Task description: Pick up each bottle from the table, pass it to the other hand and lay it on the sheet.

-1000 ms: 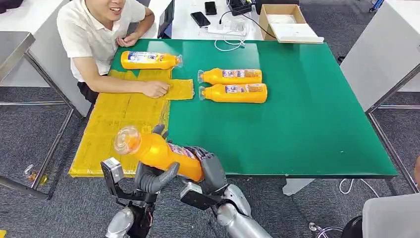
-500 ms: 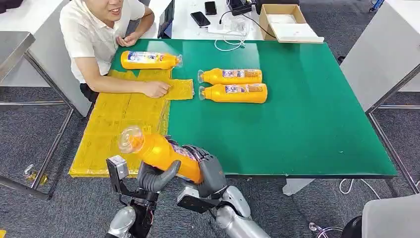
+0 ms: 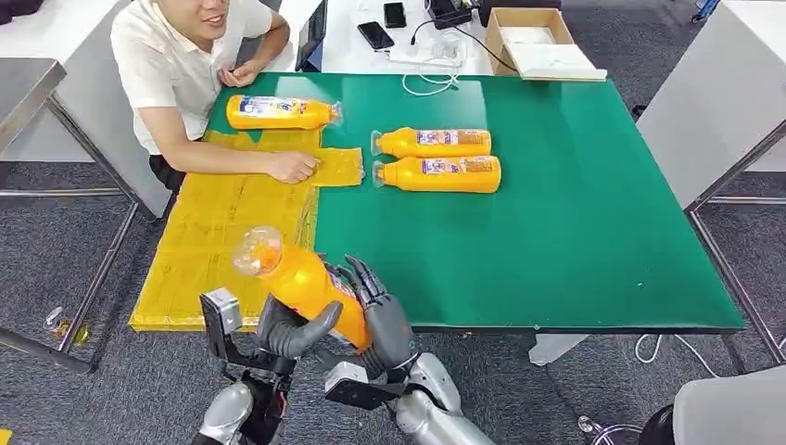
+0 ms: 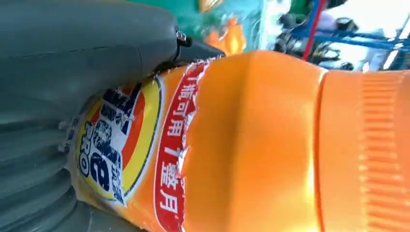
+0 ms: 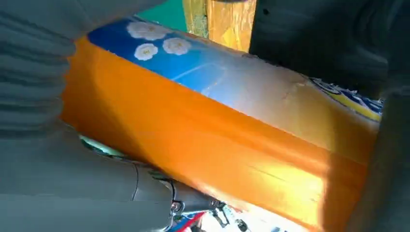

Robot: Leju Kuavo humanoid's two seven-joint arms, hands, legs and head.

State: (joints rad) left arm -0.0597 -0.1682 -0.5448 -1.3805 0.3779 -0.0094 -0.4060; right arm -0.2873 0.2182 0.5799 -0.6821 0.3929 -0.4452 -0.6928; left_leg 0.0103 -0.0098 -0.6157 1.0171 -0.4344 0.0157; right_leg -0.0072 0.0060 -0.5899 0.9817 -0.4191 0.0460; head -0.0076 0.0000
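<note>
Left hand grips the tilted bottle, cap up toward the sheet; right hand has fingers apart.

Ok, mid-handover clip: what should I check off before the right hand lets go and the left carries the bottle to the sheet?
1. Left hand grips the orange bottle: ok, thumb and fingers wrap its body.
2. Right hand released: not ok, palm lies against the bottle; its fingers are spreading.
3. Bottle cap closed: cannot tell.
4. Yellow sheet has free space near the robot: ok.
5. Person's hand rests on the sheet's far end: ok, apart from the near area.
6. Other bottles, two on the green table and one near the person, lie apart from the path: ok.
</note>
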